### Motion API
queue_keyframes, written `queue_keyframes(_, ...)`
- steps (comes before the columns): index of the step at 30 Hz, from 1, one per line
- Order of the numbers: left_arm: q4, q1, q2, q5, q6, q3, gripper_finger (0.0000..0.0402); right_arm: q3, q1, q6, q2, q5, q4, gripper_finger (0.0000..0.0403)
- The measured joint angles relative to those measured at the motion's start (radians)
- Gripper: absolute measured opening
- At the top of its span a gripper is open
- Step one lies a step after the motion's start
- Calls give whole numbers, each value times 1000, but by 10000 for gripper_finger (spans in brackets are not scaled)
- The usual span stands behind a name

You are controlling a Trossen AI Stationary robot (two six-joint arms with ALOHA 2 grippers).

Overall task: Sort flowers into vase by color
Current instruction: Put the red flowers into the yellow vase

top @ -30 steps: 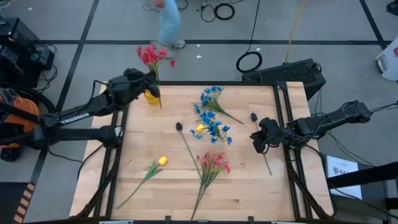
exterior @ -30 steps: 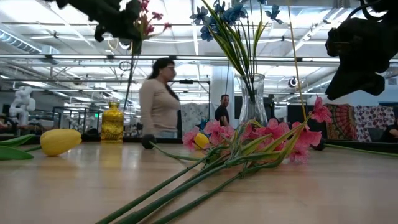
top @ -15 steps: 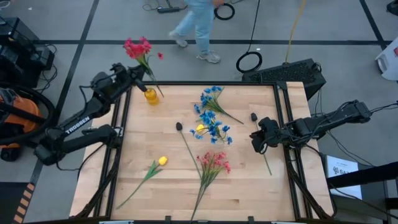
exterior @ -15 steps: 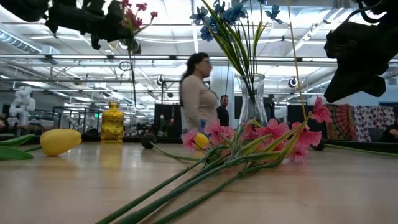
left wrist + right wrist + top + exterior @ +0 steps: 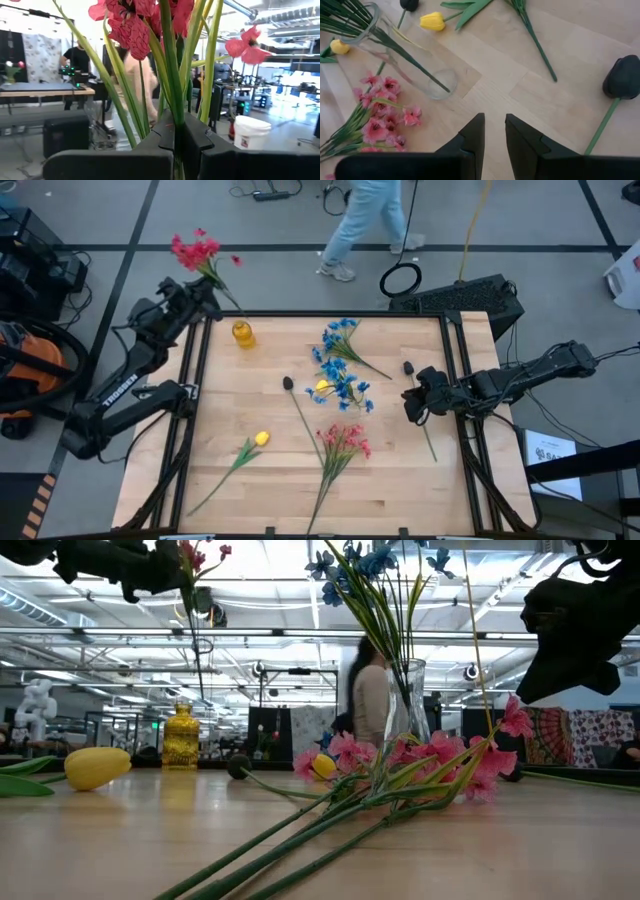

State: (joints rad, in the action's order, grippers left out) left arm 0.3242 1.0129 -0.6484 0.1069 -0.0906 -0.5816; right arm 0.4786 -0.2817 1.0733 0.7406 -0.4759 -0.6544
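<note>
My left gripper (image 5: 208, 288) is raised over the table's far left corner, shut on a red sprig (image 5: 197, 252). The sprig's stem slants down toward the small yellow vase (image 5: 243, 333); whether its lower end is inside the mouth I cannot tell. A clear glass vase (image 5: 405, 700) stands upright mid-table with blue flowers (image 5: 342, 387) in it. A second blue sprig (image 5: 345, 332) lies on the wood beyond it. My right gripper (image 5: 412, 402) hovers over the table's right part, open by a narrow gap (image 5: 495, 132) and holding nothing. My left gripper pinches the red sprig's green stems (image 5: 174, 117) just below the blooms (image 5: 132, 25). Its fingers (image 5: 200, 137) come roughly level from the table's left, across the stems. The sprig is lifted and tilted, with the blooms leaning far-left and the long stem (image 5: 197, 650) hanging below.
On the wood lie a yellow tulip (image 5: 261, 438), a pink sprig (image 5: 345, 442), a small yellow bud (image 5: 322, 386), a dark bud on a long stem (image 5: 288, 383) and another dark bud (image 5: 624, 77) beside my right gripper. A person (image 5: 370, 210) walks beyond the far edge.
My left gripper has risen and swung toward the table's far left corner, carrying the red sprig up and bringing its stem's lower end toward the yellow vase. The sprig now tilts with its blooms out past the table's edge. The person behind the table has walked toward the right.
</note>
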Motion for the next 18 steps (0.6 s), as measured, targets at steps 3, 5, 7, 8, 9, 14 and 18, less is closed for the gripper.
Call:
queue_keyframes(3,-13,10,9,-27,0,0,7,0,0,12,0,0,0,68)
queue_keyframes(5,-38,13,13,-46,0,0,6,0,0,15,0,0,0,68)
queue_keyframes(7,-56,17,15,-55,3,0,5,0,0,15,0,0,0,68)
queue_keyframes(8,-60,19,15,-56,4,0,5,0,0,15,0,0,0,68)
queue_keyframes(9,-61,21,15,-56,12,0,5,0,0,15,0,0,0,68)
queue_keyframes(14,-76,21,16,-57,24,-1,5,0,0,15,0,0,0,68)
queue_keyframes(18,-78,21,17,-58,27,-1,5,0,0,15,0,-2,0,68)
